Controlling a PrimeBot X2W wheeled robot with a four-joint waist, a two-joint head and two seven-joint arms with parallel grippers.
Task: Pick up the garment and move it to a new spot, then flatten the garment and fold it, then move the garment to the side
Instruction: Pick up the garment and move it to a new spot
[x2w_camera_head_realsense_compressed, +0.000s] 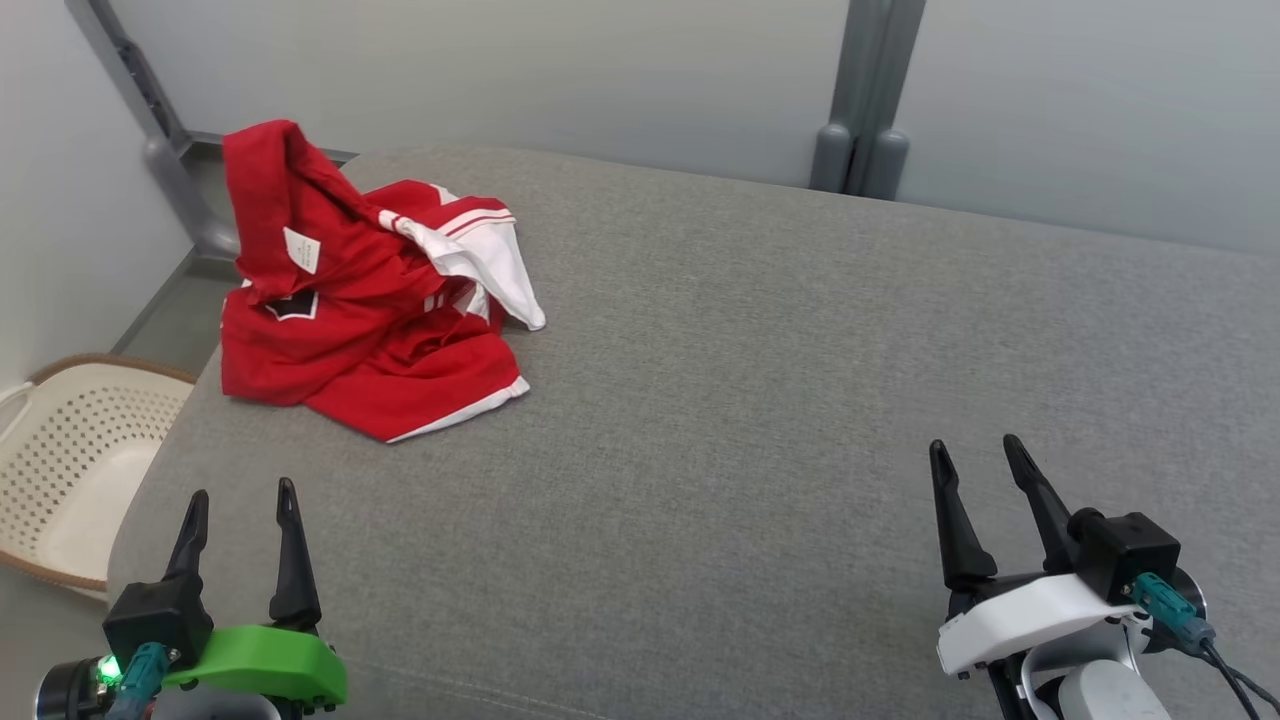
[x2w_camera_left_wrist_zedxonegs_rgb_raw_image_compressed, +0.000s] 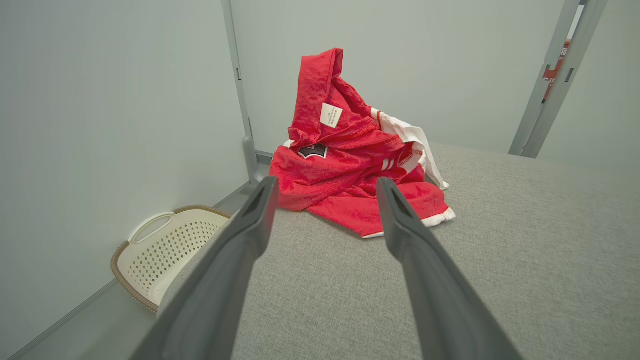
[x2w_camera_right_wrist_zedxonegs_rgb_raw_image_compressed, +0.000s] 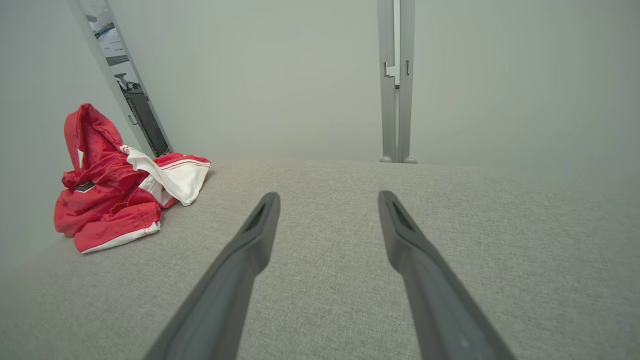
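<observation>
1. Head view: a crumpled red garment (x2w_camera_head_realsense_compressed: 350, 330) of thin jersey cloth, with white trim and a white panel, is lying heaped at the far left corner of a wide grey woven-fabric surface (x2w_camera_head_realsense_compressed: 800, 400). One red fold is standing up in a peak. The left gripper (x2w_camera_head_realsense_compressed: 243, 490), on a green plastic mount, is hovering at the near left with its two dark tapered fingers spread apart and holding nothing. The right gripper (x2w_camera_head_realsense_compressed: 975, 443), on a white mount, is waiting at the near right, likewise spread and empty, well apart from the garment. A cream perforated plastic basket (x2w_camera_head_realsense_compressed: 70, 450) with a brown woven rim is sitting on the floor beside the surface's left edge. Grey metal posts (x2w_camera_head_realsense_compressed: 860, 100) are rising against pale wall panels.

2. Left wrist view: the left gripper's parted fingers are framing the garment, which is lying ahead of them without touching. This closer angle is bringing out a small white sewn-in label (x2w_camera_left_wrist_zedxonegs_rgb_raw_image_compressed: 331, 115), a black patch (x2w_camera_left_wrist_zedxonegs_rgb_raw_image_compressed: 312, 151) and white stripes on the red knit. The basket's diamond-shaped holes and looped handle are reading clearly.

3. Right wrist view: the right gripper's fingers are pointing over bare grey weave, with the garment far off to the left. A narrow gap between wall panels is opening behind the garment, and two slim posts are standing straight ahead.
</observation>
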